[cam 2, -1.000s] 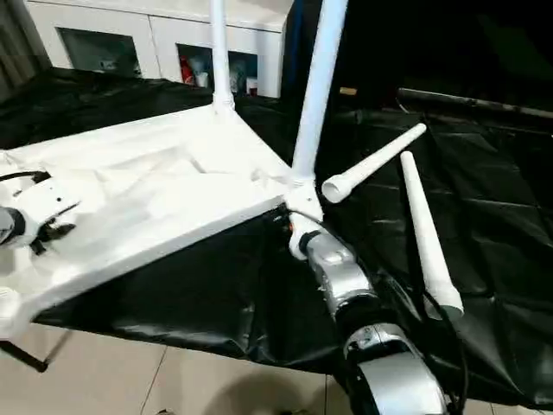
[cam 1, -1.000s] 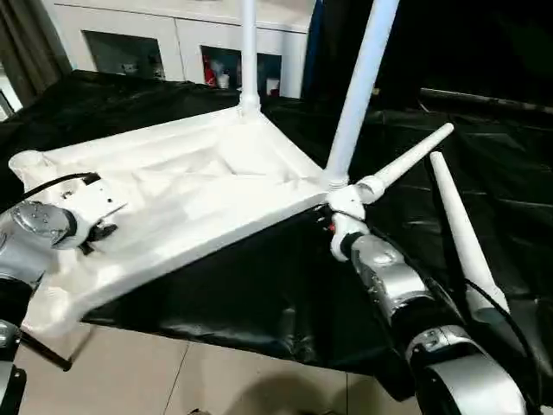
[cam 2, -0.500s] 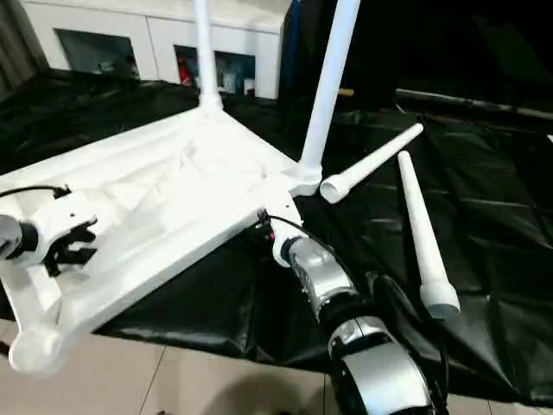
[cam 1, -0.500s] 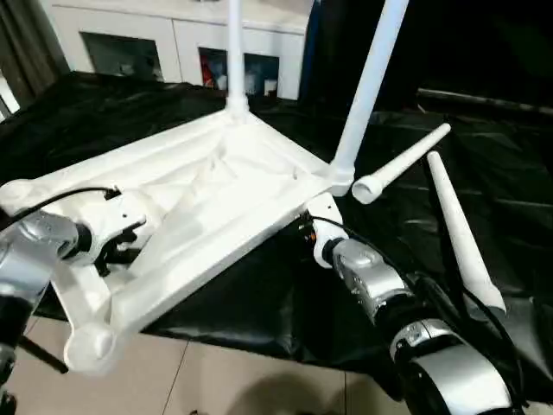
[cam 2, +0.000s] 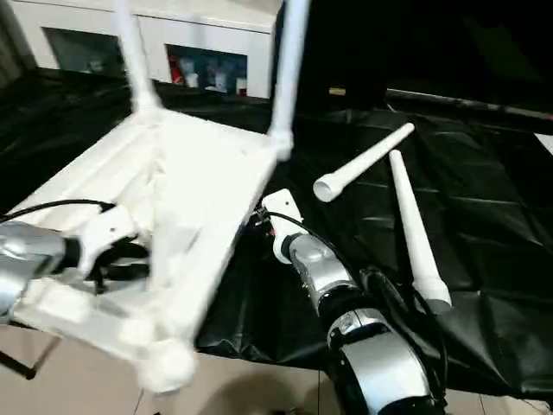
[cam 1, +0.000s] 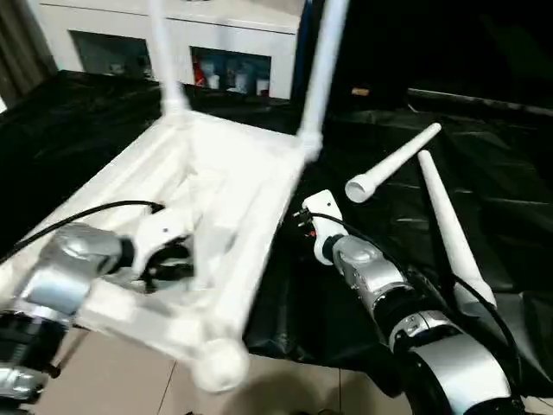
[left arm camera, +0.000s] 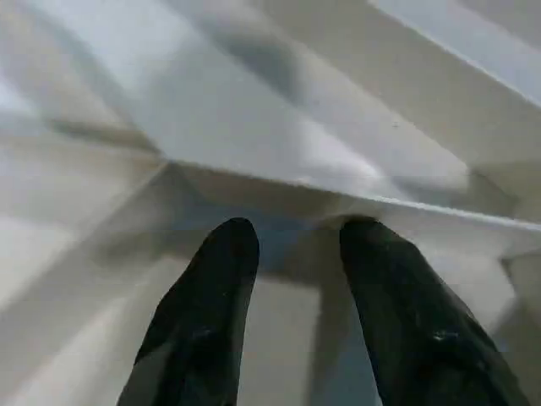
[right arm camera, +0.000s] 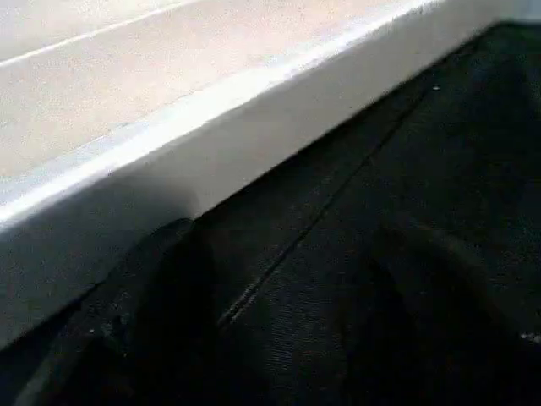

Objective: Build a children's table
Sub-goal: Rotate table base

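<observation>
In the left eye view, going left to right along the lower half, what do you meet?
Left gripper → upturned table top → right gripper → the two loose legs, the nearer one rightmost.

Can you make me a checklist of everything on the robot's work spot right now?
Surface: black sheet over the work area.
Job's things: upside-down table top, tilted, two legs standing in it; two loose legs lying on the sheet.
Clutter: nothing seen.
End effectors: left end effector fingers both on one side of a rib under the top; right end effector open beside the top's edge.
Cables: black cable along the left arm.
Surroundings: white cabinet, tiled floor.
</observation>
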